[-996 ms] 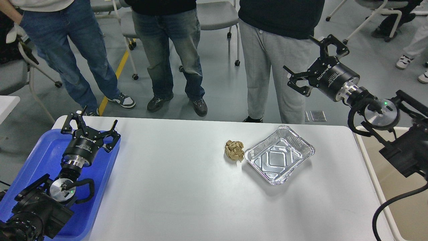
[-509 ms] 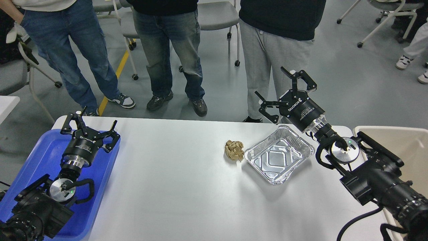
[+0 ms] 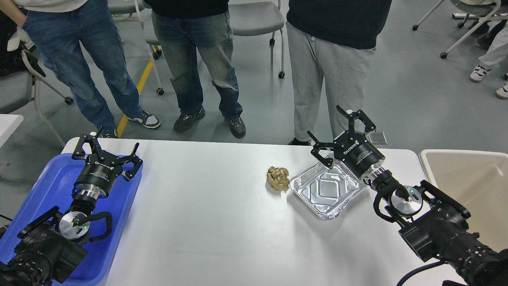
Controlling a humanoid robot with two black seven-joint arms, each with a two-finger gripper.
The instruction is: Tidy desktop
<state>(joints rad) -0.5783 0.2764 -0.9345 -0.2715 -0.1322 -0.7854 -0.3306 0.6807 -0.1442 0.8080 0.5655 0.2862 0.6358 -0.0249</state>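
The white desktop (image 3: 206, 222) fills the middle of the head view. On it lie a crumpled brown paper ball (image 3: 278, 178) and, just right of it, an empty foil tray (image 3: 323, 190). My right gripper (image 3: 343, 134) is open and empty, hovering over the foil tray's far right corner. My left gripper (image 3: 106, 150) is open and empty above the blue plastic tray (image 3: 43, 186) at the table's left edge.
A beige tub (image 3: 468, 178) stands off the table's right end. Three people stand close behind the far edge, with wheeled chairs behind them. A second white table corner (image 3: 8, 123) shows at far left.
My right arm has swung down and left from high at the right to just over the foil tray's far corner. The left arm, paper ball and tray have not moved.
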